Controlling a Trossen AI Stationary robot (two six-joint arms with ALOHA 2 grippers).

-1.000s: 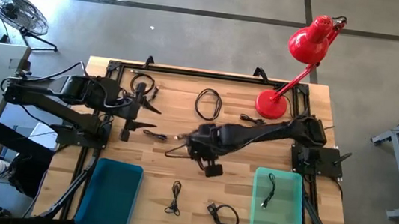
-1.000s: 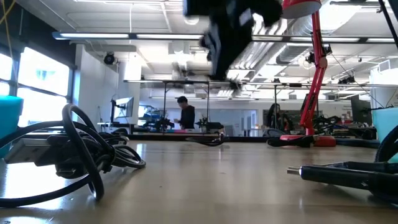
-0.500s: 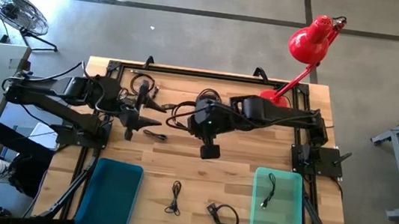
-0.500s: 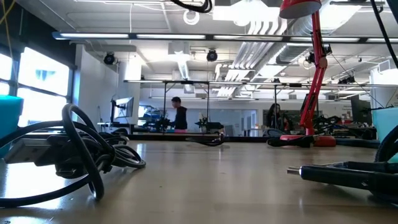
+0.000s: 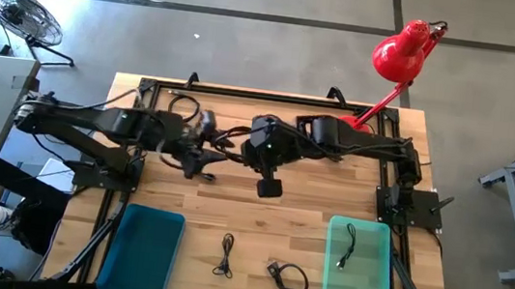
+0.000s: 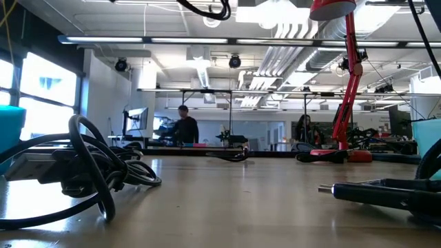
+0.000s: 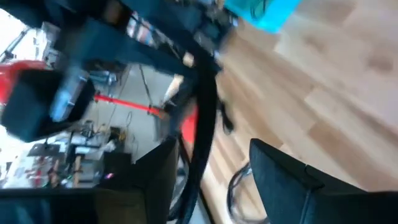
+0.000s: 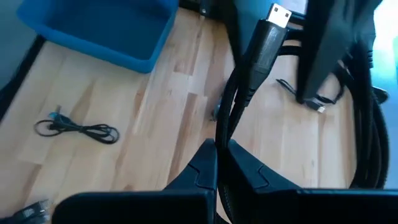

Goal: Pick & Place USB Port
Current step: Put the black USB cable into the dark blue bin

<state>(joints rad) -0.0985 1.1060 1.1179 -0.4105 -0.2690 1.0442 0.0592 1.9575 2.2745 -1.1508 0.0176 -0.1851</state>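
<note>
My right gripper (image 5: 251,150) hangs over the middle of the table, shut on a black USB cable (image 8: 249,74). The cable's silver plug (image 8: 276,15) sticks out past the fingers, and its loops (image 8: 367,124) hang beside them. In the low view one loop (image 6: 207,7) shows high above the table. My left gripper (image 5: 206,154) reaches in from the left, close to the right one. It is open, and a stretch of black cable (image 7: 203,124) runs between its fingers (image 7: 283,177). I cannot tell whether it touches that cable. My right gripper pinches the black cable between its two fingers just behind the plug's moulded end (image 8: 231,127). The plug end points away past the fingertips. The cable is lifted clear of the table, and its loops hang slack beside the gripper.
A blue bin (image 5: 141,248) sits near the left front and a teal bin (image 5: 373,284) with one cable (image 5: 348,247) near the right front. Two small cables (image 5: 226,255) (image 5: 288,277) lie between them. A red lamp (image 5: 381,81) stands at the far right. Another coil (image 5: 183,112) lies by the left arm.
My right gripper has risen from the table and moved toward the far edge, and the black cable in it is now lifted clear. My left gripper has moved toward the table's right, up to the right gripper and the hanging cable.
</note>
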